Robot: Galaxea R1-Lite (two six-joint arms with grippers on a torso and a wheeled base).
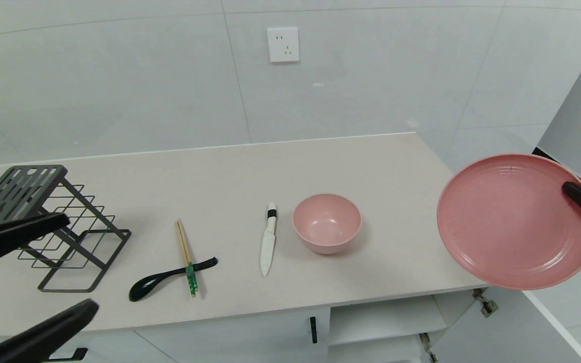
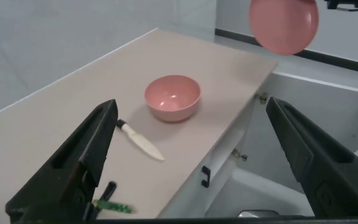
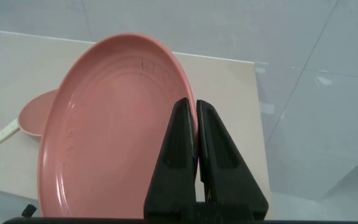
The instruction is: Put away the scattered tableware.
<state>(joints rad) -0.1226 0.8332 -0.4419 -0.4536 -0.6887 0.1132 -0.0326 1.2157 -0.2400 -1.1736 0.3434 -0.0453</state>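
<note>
The right gripper point(image 3: 195, 118) is clenched on the rim of a pink plate point(image 1: 512, 222), one finger on each face of the rim. The plate hangs in the air, tilted steeply with its hollow face turned left, off the right end of the desk point(image 1: 220, 171) by the near right corner. It touches nothing but the gripper.

The left gripper point(image 2: 190, 104) is released, its two black fingers spread wide with nothing between them. It hovers at the near left of the desk, just near of a black wire rack point(image 1: 53, 222) that stands on the left end.

On the desk, right of the rack, lies a black spoon point(image 1: 169, 277), its scoop to the near left. A pair of chopsticks point(image 1: 186, 254) lies across its handle, green-banded ends pointing near. Further right, apart from them, lies a white knife point(image 1: 269, 239) with a black band on its handle and its tip pointing near. Just right of the knife a pink bowl point(image 1: 327, 223) stands upright, near the knife but not touching it.

On the far wall is a white outlet point(image 1: 283, 44).
</note>
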